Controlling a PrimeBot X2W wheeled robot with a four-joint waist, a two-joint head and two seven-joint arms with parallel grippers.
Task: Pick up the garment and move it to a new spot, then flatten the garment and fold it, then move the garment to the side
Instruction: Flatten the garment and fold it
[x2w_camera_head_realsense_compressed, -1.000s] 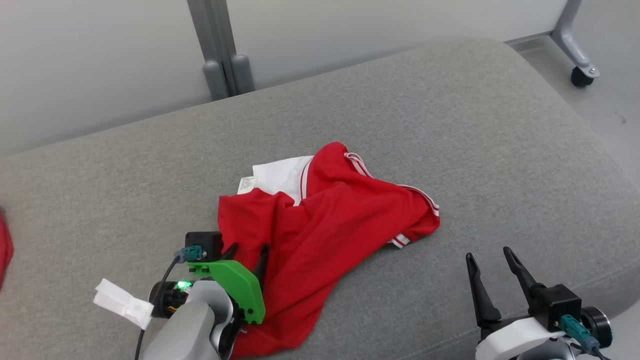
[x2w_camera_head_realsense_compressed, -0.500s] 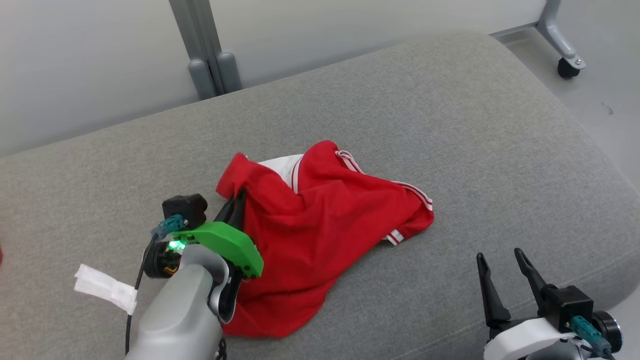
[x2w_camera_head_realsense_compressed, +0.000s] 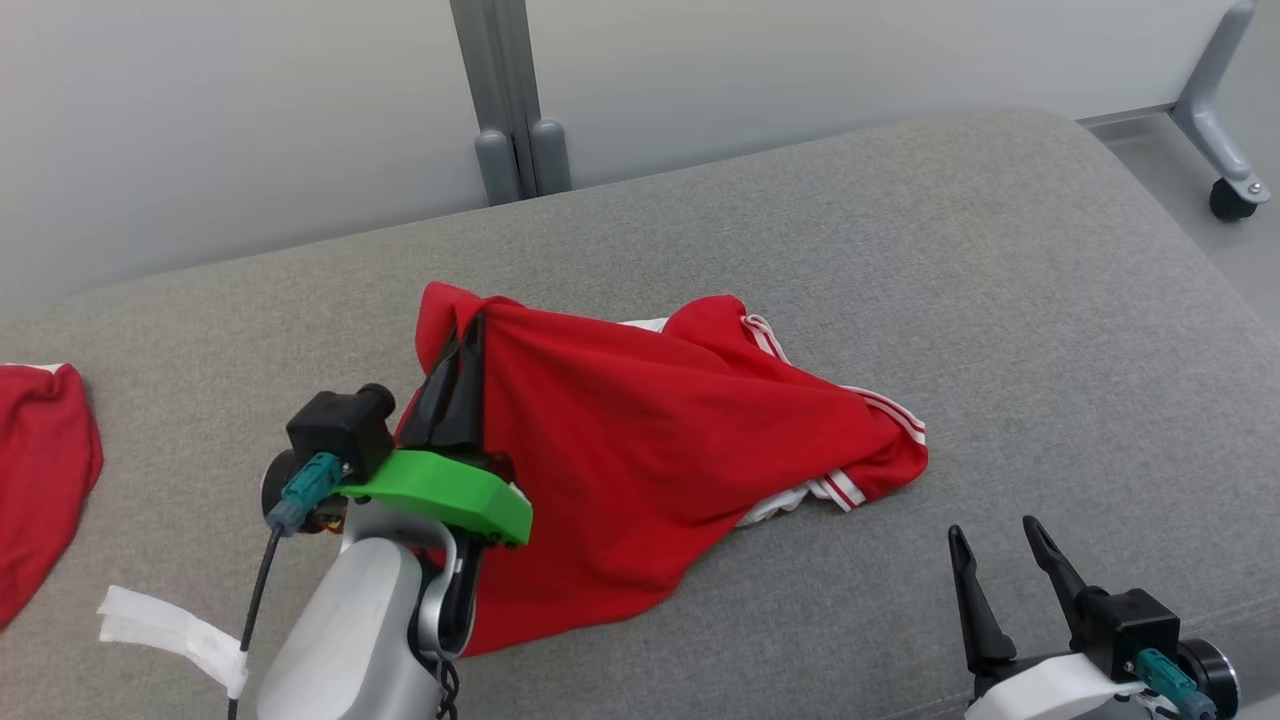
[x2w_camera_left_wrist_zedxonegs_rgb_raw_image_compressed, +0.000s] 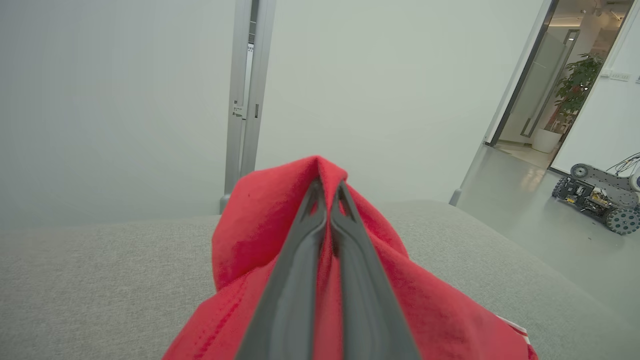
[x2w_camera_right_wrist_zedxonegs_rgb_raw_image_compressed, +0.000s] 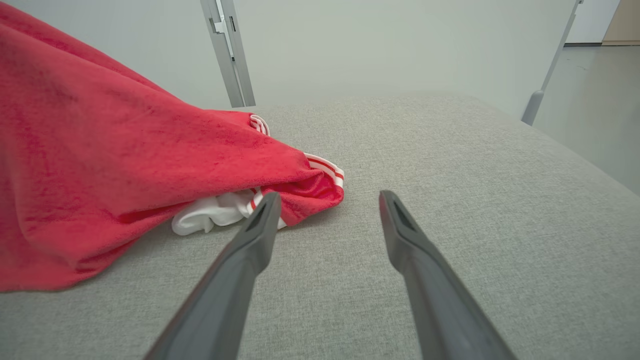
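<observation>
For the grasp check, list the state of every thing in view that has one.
red garment: crumpled, one edge raised off the grey cushion, rest lying on it.
left gripper: shut on the red garment's raised edge.
right gripper: open, empty.
second red cloth: lying at the cushion's left, untouched.

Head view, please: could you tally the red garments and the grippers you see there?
Red garments: 2 (middle garment, garment at the left edge)
Grippers: 2 (left gripper shut on the middle garment, right gripper open)
Total: 4

Lab: caster-footed partition (x2w_camera_head_realsense_compressed: 800, 70), wheeled rover (x2w_camera_left_wrist_zedxonegs_rgb_raw_image_compressed: 597, 196)
</observation>
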